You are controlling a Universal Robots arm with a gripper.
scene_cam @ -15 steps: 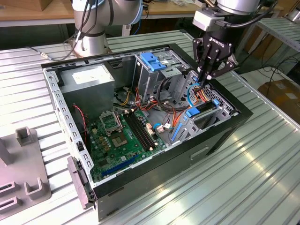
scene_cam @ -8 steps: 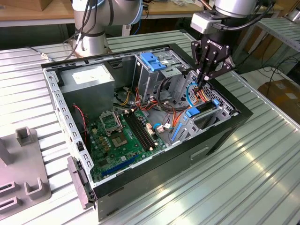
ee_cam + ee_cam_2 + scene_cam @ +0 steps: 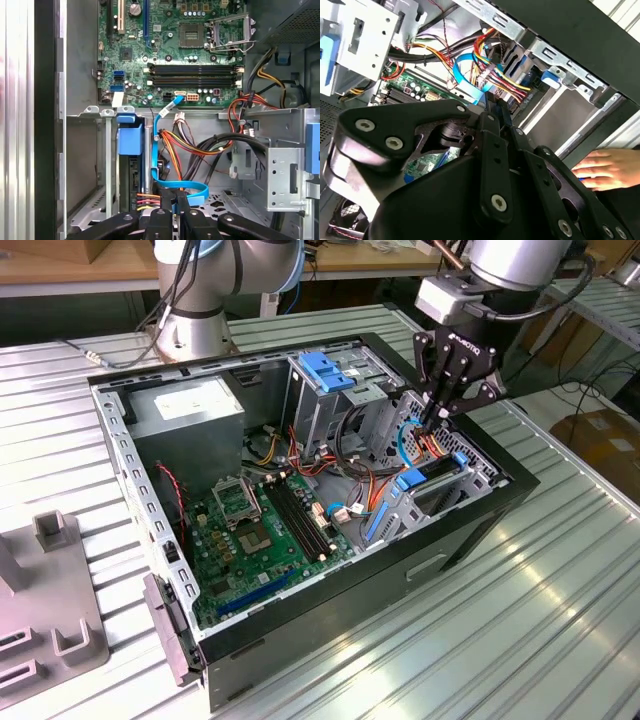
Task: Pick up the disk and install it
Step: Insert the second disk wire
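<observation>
The disk [image 3: 131,177] stands on edge in the drive bay at the case's front corner, with its blue rail tab [image 3: 129,140] at the end. In the exterior view its blue rails [image 3: 412,479] show in the bay on the right. My gripper [image 3: 437,418] hangs just above that bay, beside the disk. Its fingers [image 3: 172,212] are pressed together on the end of a flat blue data cable [image 3: 182,187] that loops up from the motherboard. In the second wrist view the fingertips [image 3: 492,107] meet at the cable's end [image 3: 470,85], among the coloured power wires.
The open computer case [image 3: 470,530] lies on a ribbed metal table. Inside are the motherboard [image 3: 260,530], a grey power-supply box [image 3: 190,410] and a metal drive cage with a blue bracket [image 3: 325,370]. A person's hand [image 3: 605,170] rests outside the case wall. A grey fixture [image 3: 50,610] stands at the exterior view's left.
</observation>
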